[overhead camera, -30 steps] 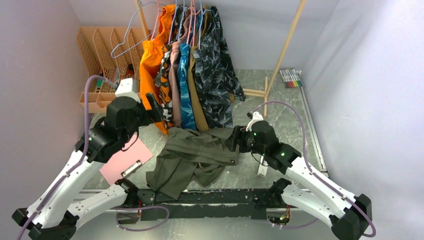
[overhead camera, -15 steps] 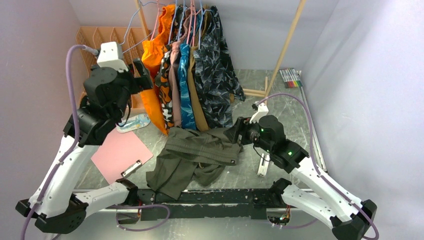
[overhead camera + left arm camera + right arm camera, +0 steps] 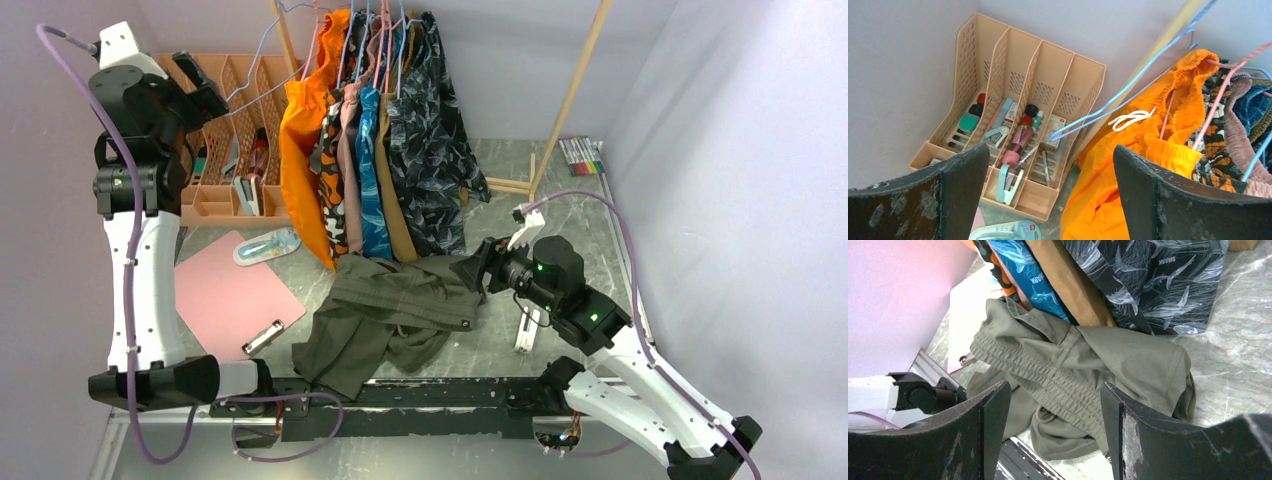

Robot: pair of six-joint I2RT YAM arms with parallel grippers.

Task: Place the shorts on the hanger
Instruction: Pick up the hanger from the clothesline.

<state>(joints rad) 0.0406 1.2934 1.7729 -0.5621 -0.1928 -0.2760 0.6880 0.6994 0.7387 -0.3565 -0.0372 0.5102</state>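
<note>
One pair of shorts [image 3: 400, 290], crumpled — waistband running left-right

clearance entry, measured from the row of hung clothes [image 3: 400, 130].
- left of the row: light-blue hanger [image 3: 1058, 134] juts out past the orange garment [image 3: 300, 130], open air around its frame. left gripper [image 3: 1050, 165] is near it, jaws wide and empty. the file organiser [image 3: 1038, 100] and wall close off the far side.
- under the row: shorts [image 3: 400, 310] heaped on the bench [image 3: 560, 210], touching the hems; no gap.
- right of the row: bare bench as far as the wooden post [image 3: 575, 85]. right gripper [image 3: 1053, 390] is beside the shorts, jaws apart.
- front-left of the row: pink clipboard [image 3: 235, 300] lies flat, free room above.
</note>
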